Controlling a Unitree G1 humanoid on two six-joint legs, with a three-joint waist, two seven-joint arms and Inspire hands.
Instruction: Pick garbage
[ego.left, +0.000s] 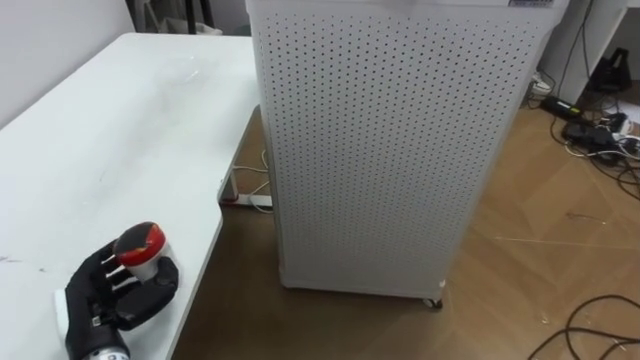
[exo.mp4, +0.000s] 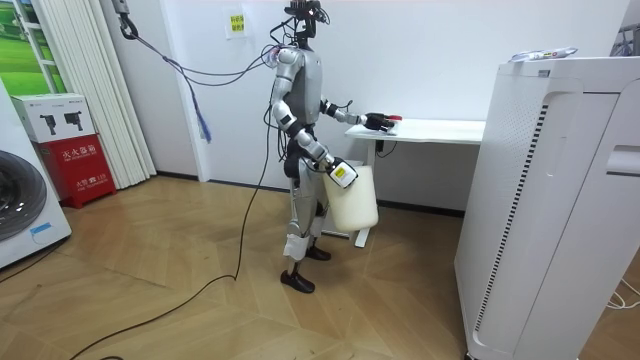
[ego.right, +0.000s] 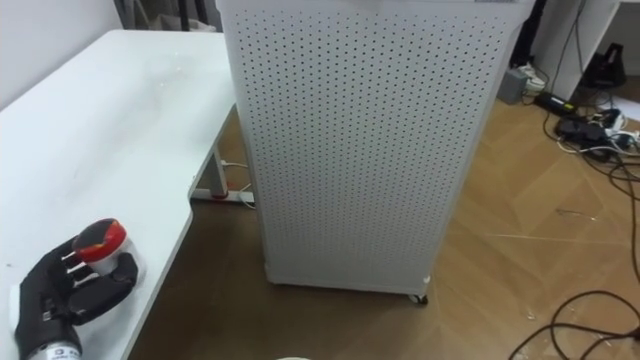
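At the lower left, the left hand (ego.left: 118, 292) lies on the white table (ego.left: 120, 130), closing round a red-lidded white cup (ego.left: 141, 250), while mid-frame in the room view the right hand (exo.mp4: 338, 172) meets a pale bin (exo.mp4: 356, 202), its grip I cannot tell.

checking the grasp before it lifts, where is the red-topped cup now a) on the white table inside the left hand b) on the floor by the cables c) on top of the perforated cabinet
a: the left hand curls round the red-topped cup on the white table, near its edge.
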